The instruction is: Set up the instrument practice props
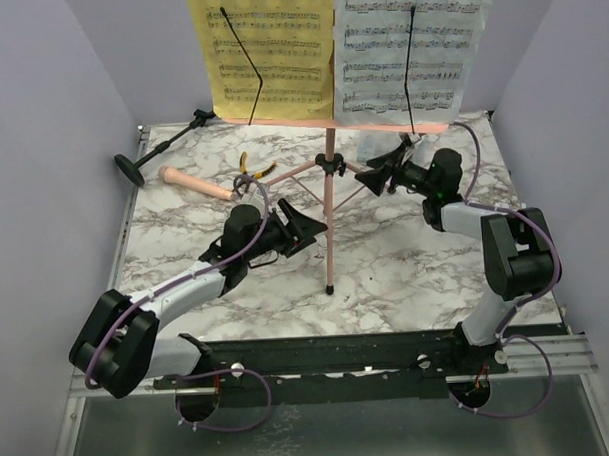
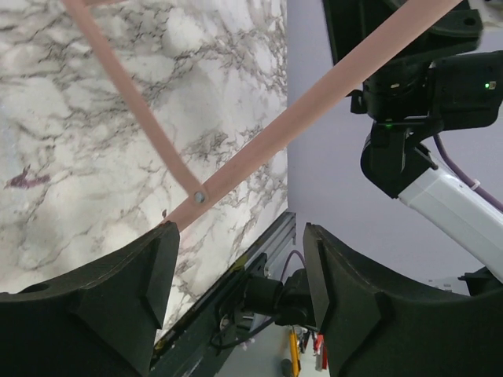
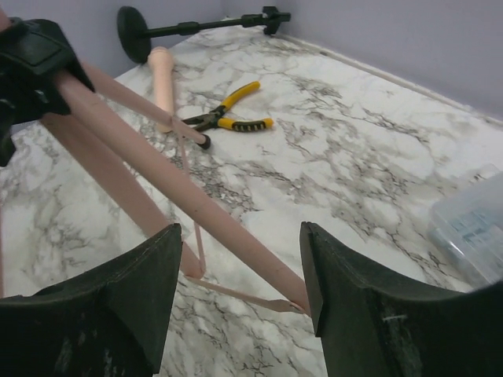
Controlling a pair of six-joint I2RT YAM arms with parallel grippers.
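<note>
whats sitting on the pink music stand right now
A yellow music sheet on the left and a white sheet on the right. They cover the back plate of the stand; only its bottom ledge shows.

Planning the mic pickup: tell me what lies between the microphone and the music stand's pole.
The yellow-handled pliers lie between the microphone and the music stand's pole; the top view shows it best.
</note>
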